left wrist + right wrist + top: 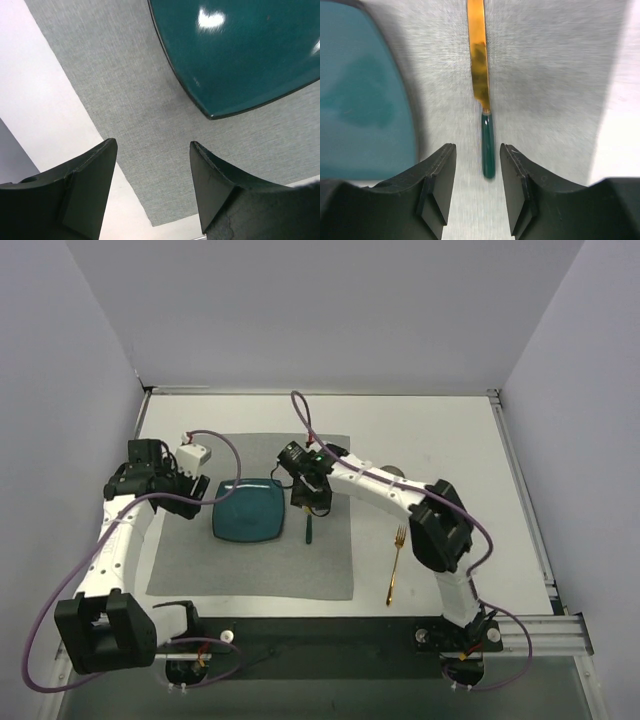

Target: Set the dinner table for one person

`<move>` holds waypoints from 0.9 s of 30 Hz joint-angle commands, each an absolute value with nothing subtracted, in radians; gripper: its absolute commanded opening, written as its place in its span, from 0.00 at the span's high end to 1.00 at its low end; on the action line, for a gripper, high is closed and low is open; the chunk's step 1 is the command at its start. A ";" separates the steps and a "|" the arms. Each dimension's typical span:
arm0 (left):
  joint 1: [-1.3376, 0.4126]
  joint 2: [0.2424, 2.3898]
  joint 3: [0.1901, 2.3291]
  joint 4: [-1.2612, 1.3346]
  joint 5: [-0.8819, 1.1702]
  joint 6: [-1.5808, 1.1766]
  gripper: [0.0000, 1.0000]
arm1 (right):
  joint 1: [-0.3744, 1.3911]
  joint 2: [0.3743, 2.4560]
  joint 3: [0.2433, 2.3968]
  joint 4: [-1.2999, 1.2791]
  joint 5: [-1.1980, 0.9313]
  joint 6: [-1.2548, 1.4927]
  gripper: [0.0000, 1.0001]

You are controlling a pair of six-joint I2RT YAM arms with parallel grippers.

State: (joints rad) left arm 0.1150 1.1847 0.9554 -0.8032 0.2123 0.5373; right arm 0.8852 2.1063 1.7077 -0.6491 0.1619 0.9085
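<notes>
Dinner table [430,430]: white tabletop with thin metal rim, filling the enclosure floor, both arm bases bolted along its near edge.

Grey cloth mat [250,565]: lay flat on the table, left of centre.

Teal square plate [248,512]: sat on the mat's middle-left part, glossy and bare.

Knife [484,100]: gold blade, dark green handle; lay on the mat just right of the plate, handle toward the near side. Seen from above, only the handle showed below the gripper.

Gold fork [397,565]: lay on bare table just right of the mat, tines far, handle near.


Right gripper [477,147]: hung low over the knife, jaws moderately parted on either side of the handle's end, touching nothing and holding nothing.

Left gripper [152,145]: hung over the mat's left strip, just left of the plate, jaws spread wide and empty.
</notes>
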 commanded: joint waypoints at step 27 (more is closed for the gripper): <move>-1.193 1.992 1.710 -0.609 0.008 -0.138 0.33 | -0.141 1.040 1.091 -0.752 -0.028 0.578 0.57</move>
State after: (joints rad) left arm -1.1709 1.9255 1.6291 -0.7292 0.0490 -0.0261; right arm -0.0898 1.0672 1.0992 -0.7300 0.0532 0.6575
